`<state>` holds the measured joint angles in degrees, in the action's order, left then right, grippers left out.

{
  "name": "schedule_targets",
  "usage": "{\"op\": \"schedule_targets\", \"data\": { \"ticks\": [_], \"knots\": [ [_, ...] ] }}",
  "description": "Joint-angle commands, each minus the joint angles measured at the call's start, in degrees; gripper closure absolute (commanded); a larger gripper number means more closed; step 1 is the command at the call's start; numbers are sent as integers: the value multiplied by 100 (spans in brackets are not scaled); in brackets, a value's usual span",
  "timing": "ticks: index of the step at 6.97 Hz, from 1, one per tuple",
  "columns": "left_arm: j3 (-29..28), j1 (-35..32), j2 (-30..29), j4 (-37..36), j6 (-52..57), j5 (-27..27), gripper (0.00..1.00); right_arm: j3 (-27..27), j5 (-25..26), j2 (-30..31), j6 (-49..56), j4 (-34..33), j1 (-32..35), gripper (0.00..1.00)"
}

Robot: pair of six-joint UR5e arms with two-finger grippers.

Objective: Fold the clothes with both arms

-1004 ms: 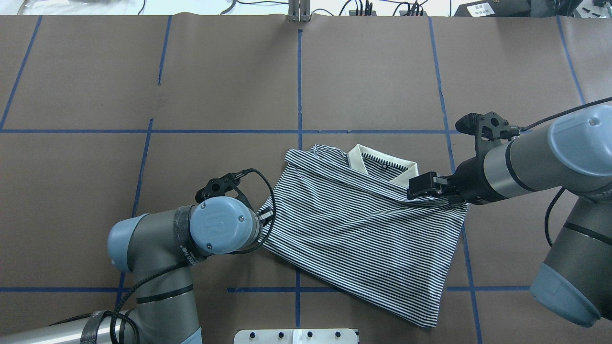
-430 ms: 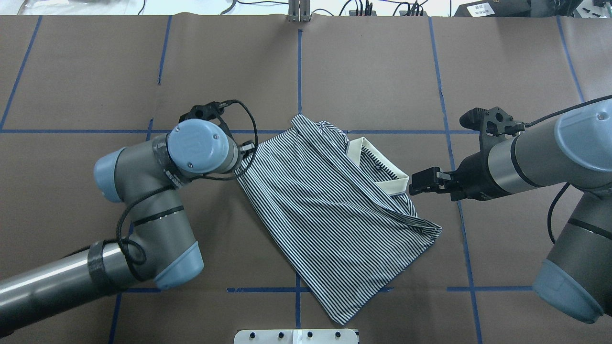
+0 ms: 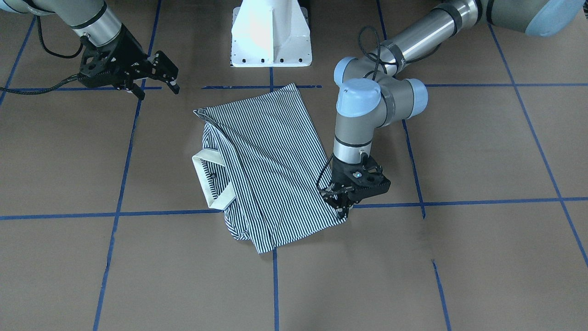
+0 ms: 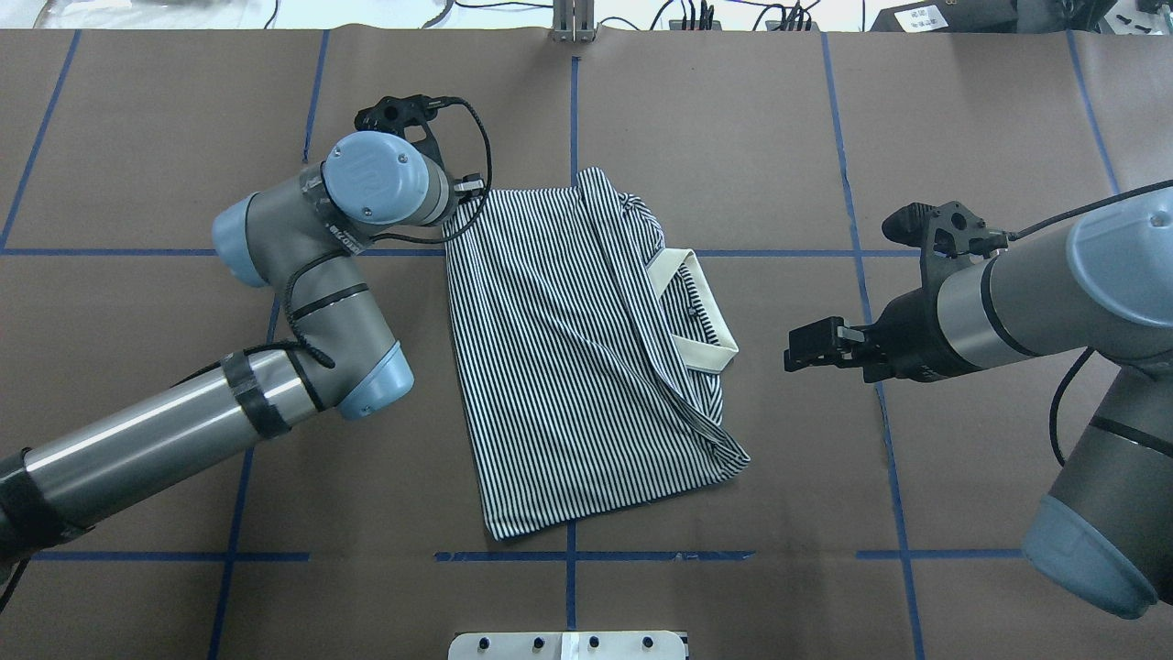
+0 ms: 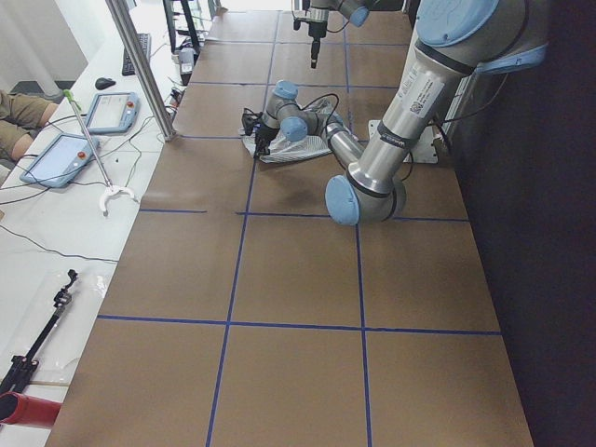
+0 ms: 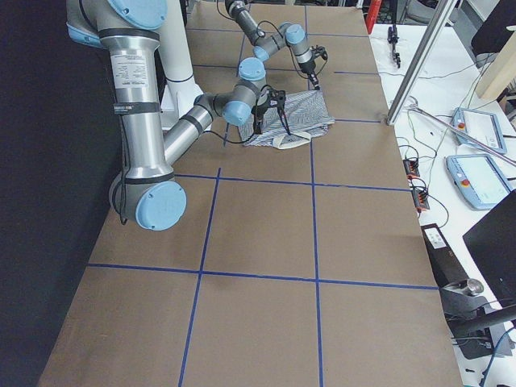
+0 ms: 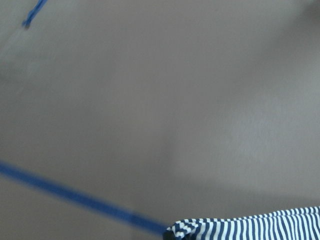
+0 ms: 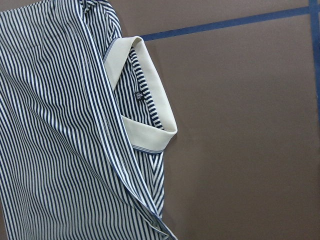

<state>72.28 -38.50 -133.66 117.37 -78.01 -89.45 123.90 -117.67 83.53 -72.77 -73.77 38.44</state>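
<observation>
The striped polo shirt (image 4: 568, 367) lies folded on the brown table, its cream collar (image 4: 701, 316) turned toward my right side. My left gripper (image 4: 463, 194) is shut on the shirt's far left corner (image 3: 337, 216), low at the table surface. That pinched striped corner (image 7: 245, 227) shows at the bottom edge of the left wrist view. My right gripper (image 4: 794, 351) hovers open to the right of the collar, apart from the cloth. Below it, the collar (image 8: 150, 100) and the folded shirt edge fill the left half of the right wrist view. In the front view the right gripper (image 3: 158, 89) has its fingers spread.
Blue tape lines (image 4: 573, 137) divide the brown table cover. The white pedestal base (image 3: 271, 37) stands at the robot's edge, just beyond the shirt. A side bench holds tablets (image 5: 112, 112), cables and a metal post (image 5: 140, 65). A person's leg (image 5: 19, 116) shows at that bench.
The left arm has dragged its shirt corner away from the robot, swinging the whole shirt around. The right gripper has stayed open and now stands apart.
</observation>
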Motion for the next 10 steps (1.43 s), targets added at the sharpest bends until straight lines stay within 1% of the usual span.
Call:
{"op": "schedule_targets", "data": {
  "ticks": [1, 2, 3, 4, 5, 6, 7, 8, 9, 10],
  "knots": [
    [-1153, -105, -625, 1014, 600, 85, 100, 11, 8, -13, 0, 12, 6, 0],
    [-1320, -105, -644, 1059, 742, 381, 100, 2, 34, -4, 0, 12, 6, 0],
    [-1539, -97, -679, 1321, 821, 445, 100, -24, 51, -4, 0, 3, -3, 0],
    [-1637, -105, -714, 1384, 813, 454, 63, -24, 69, -4, 0, 3, -3, 0],
    [-1630, -105, -723, 1393, 822, 446, 1, -33, 139, -13, 9, -5, -3, 0],
    [-1595, -114, -741, 1402, 822, 393, 0, -33, 357, -21, 87, -14, -38, 0],
    [-1377, -210, -732, 1420, 839, 106, 0, -294, 525, -282, 157, -40, -47, 0],
    [-1114, -246, -584, 1272, 848, -471, 0, -592, 674, -633, 193, -189, -91, 0],
    [-389, -246, 9, 1123, 918, -573, 0, -743, 676, -1063, 646, -921, -135, 0],
    [515, -264, 537, 730, 1449, -565, 0, -780, 824, -1624, 1251, -2025, -248, 0]
  ]
}}
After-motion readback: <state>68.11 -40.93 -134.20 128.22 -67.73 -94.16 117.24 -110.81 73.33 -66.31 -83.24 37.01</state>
